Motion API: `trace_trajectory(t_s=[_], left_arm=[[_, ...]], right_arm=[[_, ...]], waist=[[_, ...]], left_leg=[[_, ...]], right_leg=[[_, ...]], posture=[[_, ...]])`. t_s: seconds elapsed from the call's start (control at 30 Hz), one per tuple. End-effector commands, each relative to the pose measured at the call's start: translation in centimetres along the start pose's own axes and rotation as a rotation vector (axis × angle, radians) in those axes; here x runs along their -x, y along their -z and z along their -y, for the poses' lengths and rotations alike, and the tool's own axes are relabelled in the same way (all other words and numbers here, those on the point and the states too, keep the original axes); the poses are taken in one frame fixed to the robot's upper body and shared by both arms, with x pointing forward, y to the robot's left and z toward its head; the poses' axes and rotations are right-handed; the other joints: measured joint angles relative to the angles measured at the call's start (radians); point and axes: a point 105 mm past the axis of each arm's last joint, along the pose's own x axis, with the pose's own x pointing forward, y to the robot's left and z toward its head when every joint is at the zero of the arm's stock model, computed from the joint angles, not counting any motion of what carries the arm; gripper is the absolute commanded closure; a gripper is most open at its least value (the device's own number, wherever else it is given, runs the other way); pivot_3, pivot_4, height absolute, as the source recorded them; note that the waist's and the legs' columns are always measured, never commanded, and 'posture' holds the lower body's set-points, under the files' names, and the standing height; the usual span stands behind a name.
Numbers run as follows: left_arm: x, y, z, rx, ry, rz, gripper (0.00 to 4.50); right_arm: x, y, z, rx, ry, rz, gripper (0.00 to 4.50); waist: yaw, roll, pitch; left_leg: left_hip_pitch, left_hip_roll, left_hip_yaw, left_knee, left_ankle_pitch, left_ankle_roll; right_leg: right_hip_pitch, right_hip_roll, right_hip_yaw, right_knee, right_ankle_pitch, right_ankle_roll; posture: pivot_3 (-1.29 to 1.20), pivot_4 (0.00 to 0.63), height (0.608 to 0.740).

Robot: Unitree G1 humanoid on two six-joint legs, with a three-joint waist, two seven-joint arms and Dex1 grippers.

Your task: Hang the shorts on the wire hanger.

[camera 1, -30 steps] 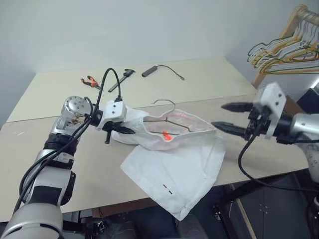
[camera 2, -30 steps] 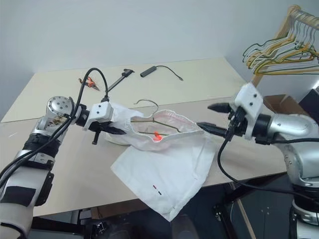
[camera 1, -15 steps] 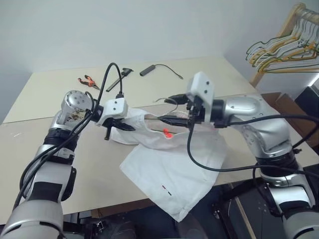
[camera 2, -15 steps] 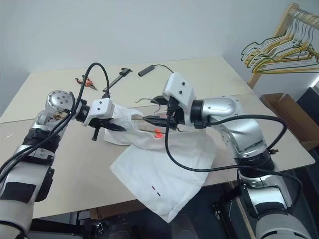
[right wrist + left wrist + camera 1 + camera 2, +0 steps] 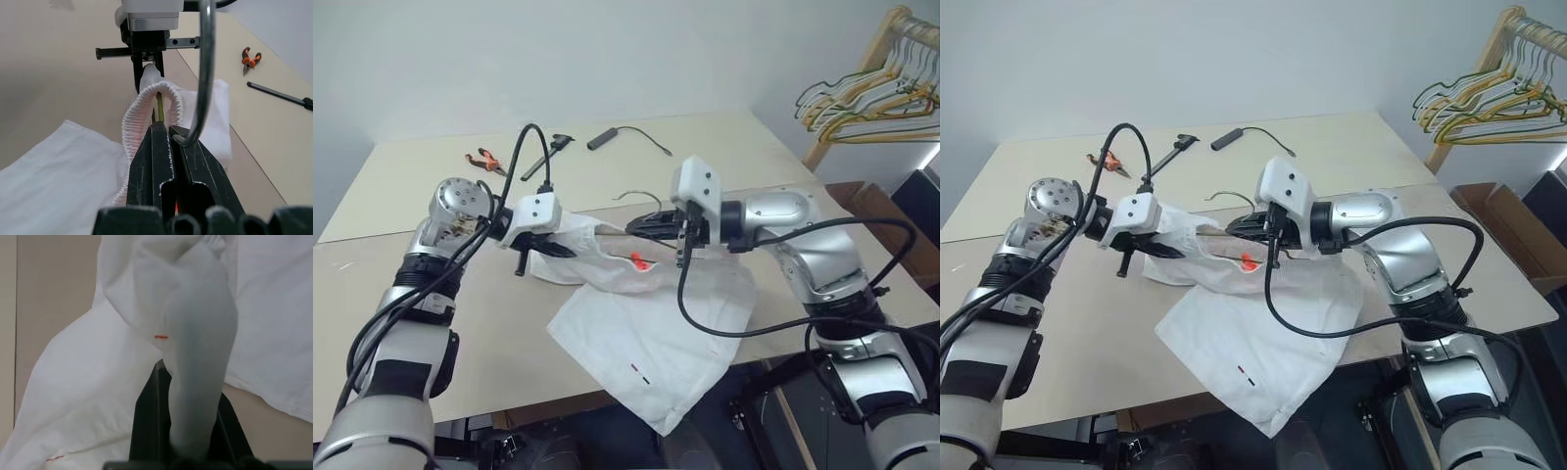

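From the head views, the left claw [image 5: 540, 253] pinches one end of the waistband of the shorts [image 5: 651, 338], which sprawl over the front edge of the bench [image 5: 460, 323]. The right claw [image 5: 646, 225] is clamped on the wire hanger [image 5: 636, 199] above the waistband.

Left wrist view: black fingers [image 5: 149, 426] clamp white fabric.

Right wrist view: fingers [image 5: 154, 166] pressed together on the hanger wire at its neck, beside the gathered waistband.
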Motion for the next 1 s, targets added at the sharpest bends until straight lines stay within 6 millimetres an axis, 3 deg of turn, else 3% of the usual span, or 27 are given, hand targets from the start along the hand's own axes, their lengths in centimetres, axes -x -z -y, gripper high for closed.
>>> trace_trajectory(t_s=[0.03,0.07,0.3,0.57,0.73,1.0], left_arm=[[0.9,-1.7,-1.1,-0.005,-0.085,0.094,4.50],[1.0,-1.9,-1.2,0.003,-0.087,0.105,4.50],[2.6,-2.3,-0.7,0.028,-0.060,0.158,2.58],[5.3,0.8,-0.4,0.090,-0.101,0.064,0.06],[3.8,3.6,0.0,0.096,-0.139,-0.015,0.02],[1.5,4.4,-0.1,0.090,-0.156,-0.016,0.02]], right_arm=[[0.4,-1.1,0.3,0.102,-0.005,0.024,4.47],[0.4,-1.0,0.3,0.111,-0.011,0.017,4.47],[0.8,-0.8,0.4,0.123,-0.020,0.014,4.50],[1.0,-1.0,0.5,0.118,-0.014,0.013,4.50],[1.5,-1.2,0.6,0.121,-0.010,0.010,4.50],[2.0,-1.6,0.8,0.124,0.004,0.011,4.50]], waist=[[0.000,0.000,0.000],[0.000,0.000,0.000],[-0.001,0.000,0.000],[-0.001,0.000,0.000],[0.001,0.000,0.000],[-0.003,0.000,0.000]], left_leg=[[0.000,0.000,0.000,0.000,0.000,0.000],[0.000,0.000,0.000,0.000,0.000,0.000],[0.000,0.000,0.000,0.000,0.000,0.000],[0.001,0.000,0.000,0.000,0.000,0.000],[0.001,0.000,0.000,0.000,0.000,0.000],[0.000,0.000,0.000,0.000,0.000,0.000]], right_leg=[[0.000,0.000,0.000,0.000,0.000,0.000],[0.000,0.000,0.000,0.000,0.000,0.000],[0.000,0.000,0.000,0.000,0.000,0.000],[0.000,0.000,0.000,0.001,0.000,0.000],[0.001,-0.001,0.000,0.000,0.000,0.000],[0.000,0.000,0.000,0.001,0.000,0.000]], posture=[[-0.13,0.061,0.740],[-0.13,0.060,0.740],[-0.12,0.056,0.740],[-0.14,0.050,0.740],[-0.15,0.046,0.740],[-0.17,0.043,0.740]])
